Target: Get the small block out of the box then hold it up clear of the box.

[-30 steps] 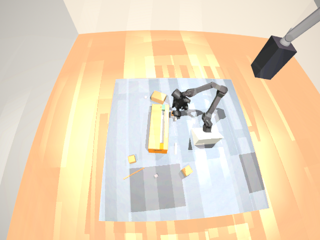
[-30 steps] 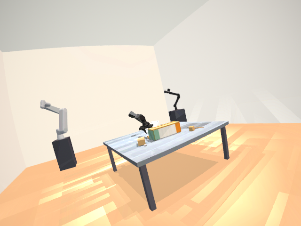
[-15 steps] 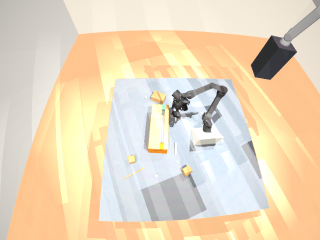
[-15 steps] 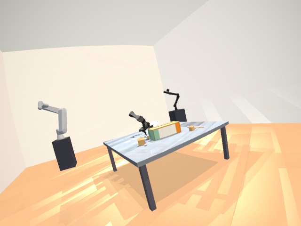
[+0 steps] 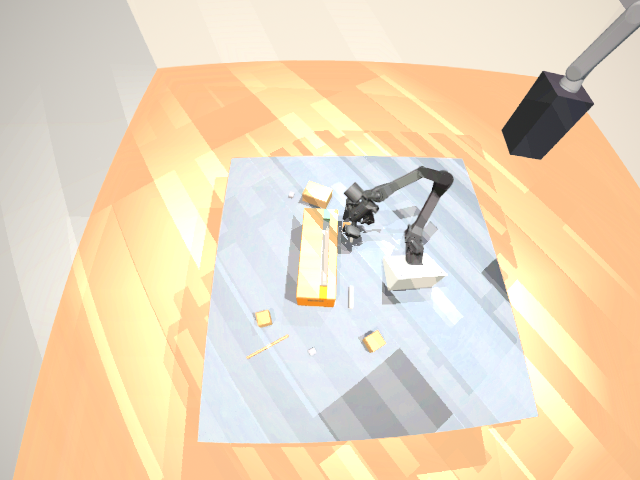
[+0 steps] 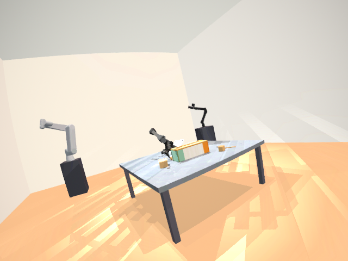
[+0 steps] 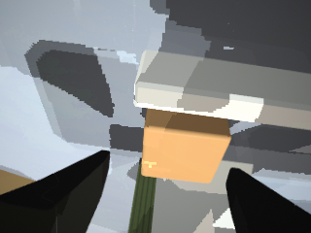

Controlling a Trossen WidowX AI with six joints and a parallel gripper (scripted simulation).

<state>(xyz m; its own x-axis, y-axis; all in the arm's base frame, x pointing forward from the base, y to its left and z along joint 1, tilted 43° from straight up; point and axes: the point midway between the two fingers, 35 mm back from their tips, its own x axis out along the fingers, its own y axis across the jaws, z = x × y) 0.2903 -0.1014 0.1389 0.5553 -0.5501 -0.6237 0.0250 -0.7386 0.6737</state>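
Pale walls [image 5: 320, 31] [image 6: 92, 92] behind, orange plank floor [image 5: 129, 170] [image 6: 303, 179] below, streaked with light; blue-grey worktop [image 5: 248, 392] [image 6: 157, 176] [image 7: 19, 107] under everything handled. Working left to right across the top view: thin tan stick [image 5: 267, 346] [image 6: 230, 147] lying aslant, small tan cube [image 5: 263, 318] [image 6: 221, 148] near it. Farther up, tiny white piece [image 5: 291, 194] just beside a larger tan block [image 5: 316, 193] [image 6: 162, 163]. Next, long box [image 5: 312, 258] [image 6: 193, 150], upright on the worktop, green at one end, orange at the other. Second tiny white piece [image 5: 311, 351] beyond the orange end. Out of the box and low beside its long side, near the green end: small orange block [image 5: 348, 223] [image 6: 171, 158] [image 7: 182, 152]. Tool [image 5: 352, 238] [image 6: 168, 156] [image 7: 169, 167] close by, partly wide, gripping nothing; in the wrist view, block framed ahead of the fingertips, with a gap at either side. Contact with the worktop under the block too unclear to tell. White bar [image 5: 351, 297] lying farther along the box. Then another tan cube [image 5: 374, 341], well apart; dark arm [image 5: 431, 201] [image 6: 161, 138] bent above the worktop from a white base [image 5: 413, 281]. Far right, off the worktop: black pedestal [image 5: 547, 116] [image 6: 74, 176] bearing a grey arm [image 5: 602, 46] [image 6: 70, 138].
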